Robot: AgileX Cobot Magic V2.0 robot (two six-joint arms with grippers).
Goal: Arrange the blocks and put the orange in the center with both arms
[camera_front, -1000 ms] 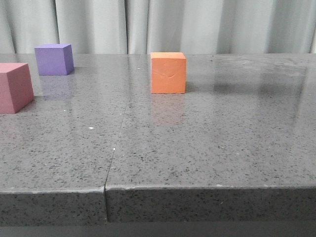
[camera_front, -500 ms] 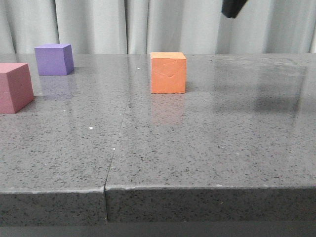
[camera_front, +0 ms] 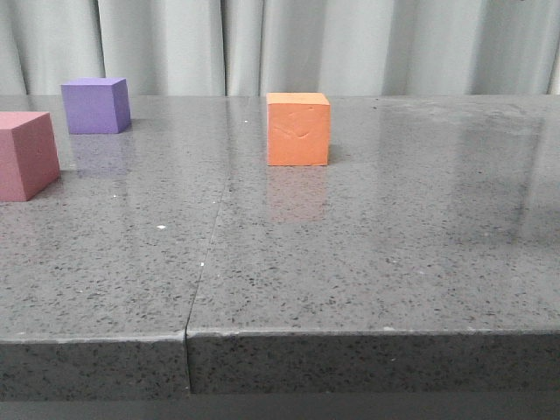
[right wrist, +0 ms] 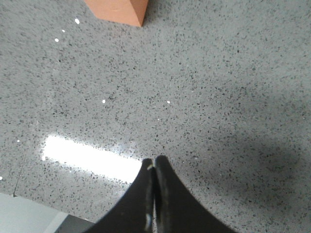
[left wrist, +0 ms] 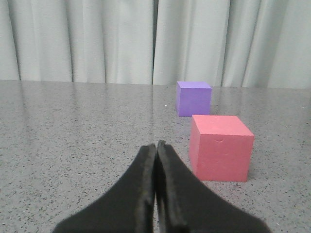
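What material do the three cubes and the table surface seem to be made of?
The orange cube, purple cube and pink-red cube look like matte foam: no shine, and a crease dents the orange face. The table looks like polished speckled stone or composite, since it reflects the cubes.

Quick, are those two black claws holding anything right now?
Left tool: closed, holding nothing.
Right tool: closed, holding nothing.
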